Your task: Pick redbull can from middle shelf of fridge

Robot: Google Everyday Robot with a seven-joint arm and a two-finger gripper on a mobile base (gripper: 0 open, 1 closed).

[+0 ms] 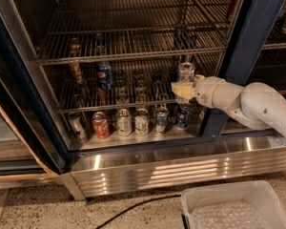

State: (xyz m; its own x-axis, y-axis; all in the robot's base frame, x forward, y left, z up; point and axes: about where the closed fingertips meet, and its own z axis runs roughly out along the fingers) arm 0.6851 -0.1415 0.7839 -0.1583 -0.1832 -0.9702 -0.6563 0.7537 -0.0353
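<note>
The fridge [255,42] stands open, with a dark blue frame and wire racks. The redbull can [186,72], slim with a shiny silver top, is held upright just above the right end of the middle shelf [86,103]. My gripper [183,89] reaches in from the right on a white arm. Its pale yellow fingers [177,88] are closed around the lower part of the redbull can. The can's lower half is hidden by the fingers.
A blue Pepsi can [104,75] stands on the middle shelf at the left. A red soda can [101,125] and several other cans line the fridge floor. The upper rack [133,51] hangs close above. A white bin [233,205] and a black cable [133,207] lie on the ground.
</note>
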